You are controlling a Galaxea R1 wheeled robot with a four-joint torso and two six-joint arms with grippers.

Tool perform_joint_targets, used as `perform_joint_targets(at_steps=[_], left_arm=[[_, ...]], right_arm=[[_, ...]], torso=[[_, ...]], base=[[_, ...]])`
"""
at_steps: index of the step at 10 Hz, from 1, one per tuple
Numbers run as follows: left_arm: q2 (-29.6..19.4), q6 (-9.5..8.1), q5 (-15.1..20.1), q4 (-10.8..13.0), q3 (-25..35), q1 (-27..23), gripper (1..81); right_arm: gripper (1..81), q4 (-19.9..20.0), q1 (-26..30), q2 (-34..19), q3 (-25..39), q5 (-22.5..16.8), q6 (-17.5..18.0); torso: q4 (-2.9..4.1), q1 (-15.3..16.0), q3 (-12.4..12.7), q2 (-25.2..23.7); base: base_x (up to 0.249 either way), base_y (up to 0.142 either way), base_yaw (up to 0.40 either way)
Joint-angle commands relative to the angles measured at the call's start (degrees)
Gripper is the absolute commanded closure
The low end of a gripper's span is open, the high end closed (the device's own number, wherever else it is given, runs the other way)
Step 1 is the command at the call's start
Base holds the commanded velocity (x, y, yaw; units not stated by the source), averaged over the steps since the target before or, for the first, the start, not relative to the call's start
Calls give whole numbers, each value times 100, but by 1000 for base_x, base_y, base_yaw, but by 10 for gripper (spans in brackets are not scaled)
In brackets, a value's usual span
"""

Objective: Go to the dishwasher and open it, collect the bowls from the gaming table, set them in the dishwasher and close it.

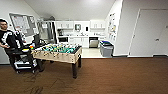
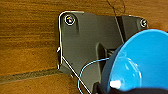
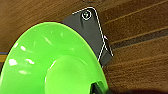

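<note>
The small bright blue bowl (image 2: 140, 62) shows large in the left wrist view, above the brown wood-look floor, with my left gripper (image 2: 110, 88) shut on its rim. The wider light green bowl (image 3: 50, 62) shows likewise in the right wrist view, gripped at its edge by my right gripper (image 3: 98, 89). Far ahead in the head view, the dishwasher (image 1: 93, 42) shows its steel front in the white kitchen row. It is too small to tell how its door stands. The gaming table is in the head view.
A table-football table (image 1: 60, 53) with a green field stands left of centre. A person (image 1: 8, 40) stands by a black cart (image 1: 23, 62) at the left wall. Grey bins (image 1: 106, 48) stand right of the kitchen opening. A white door (image 1: 150, 32) is at the right.
</note>
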Motion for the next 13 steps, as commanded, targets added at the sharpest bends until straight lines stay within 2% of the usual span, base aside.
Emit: perform_joint_targets(at_steps=[1,13], left_arm=[[-191,49,288,56,45,-298,811],[-173,49,288,109,45,-298,811]], right_arm=[[811,-68,197,-209,27,-331,-21],[811,-68,205,-201,27,-331,-30]], torso=[[0,0,0,0],[0,7,0,0]], base=[[185,-82,0],[185,-83,0]])
